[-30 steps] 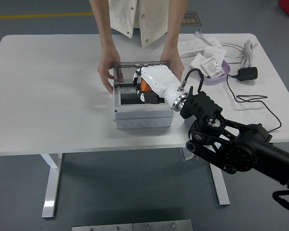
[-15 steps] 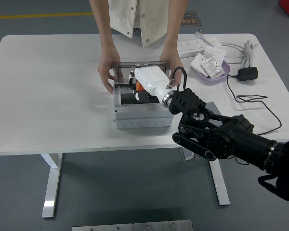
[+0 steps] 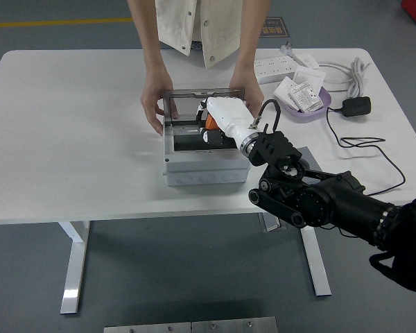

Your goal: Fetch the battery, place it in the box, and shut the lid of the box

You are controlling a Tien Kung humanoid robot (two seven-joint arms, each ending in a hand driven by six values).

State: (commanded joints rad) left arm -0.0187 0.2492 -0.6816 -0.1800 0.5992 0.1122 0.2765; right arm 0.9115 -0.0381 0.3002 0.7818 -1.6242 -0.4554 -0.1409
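A grey box stands mid-table. A person at the far side holds its lid upright and open, one hand at the left rim, the other at the right. My right hand, white with a black arm, reaches into the open box from the right. It is curled on an orange and black battery, low inside the box. Most of the battery is hidden under my hand. A black part lies in the box in front of it. My left arm is out of view.
A purple bowl with white packets stands at the right rear. A white power strip and white cable lie behind it. A black adapter with a thin black cable lies at the right.
My right hand swung left and back over the box a little, then returned right. The orange battery moved with it. The person's hands and the lid stayed in place.
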